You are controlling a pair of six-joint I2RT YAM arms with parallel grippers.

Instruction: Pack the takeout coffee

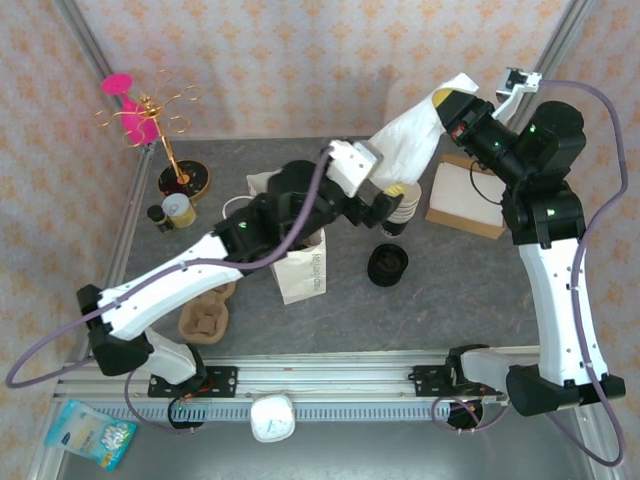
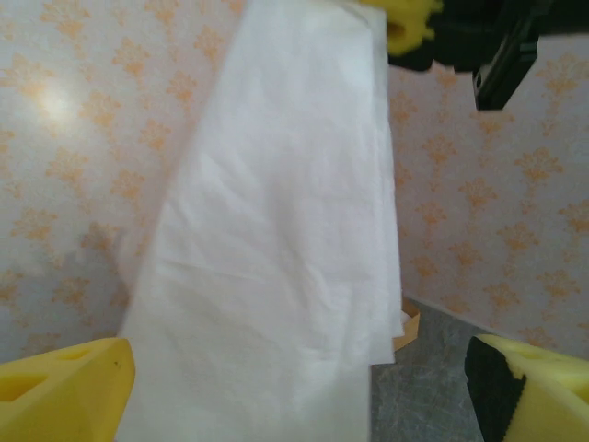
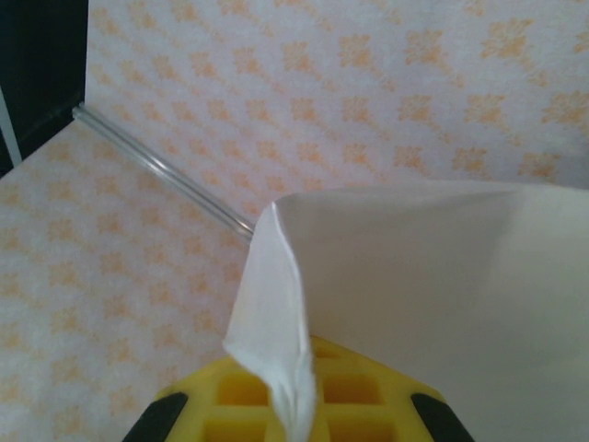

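A white paper bag [image 1: 412, 135] hangs in the air over the back of the table. My right gripper [image 1: 450, 100] is shut on its upper edge, and that pinched edge [image 3: 293, 387] runs between the yellow pads. My left gripper [image 1: 385, 200] is at the bag's lower end, open. Its yellow fingertips [image 2: 64, 391] stand wide apart with the bag [image 2: 276, 276] hanging loose between them. The takeout coffee, a small black cup [image 1: 158, 216], stands far off at the left rear, clear of both grippers.
A stack of white cups [image 1: 400, 215] stands just below the left gripper, with a low black pile of lids [image 1: 388, 265] in front. A printed paper bag [image 1: 303, 268] stands mid-table, a brown cup carrier [image 1: 205, 320] front left, a cardboard box [image 1: 465, 195] back right.
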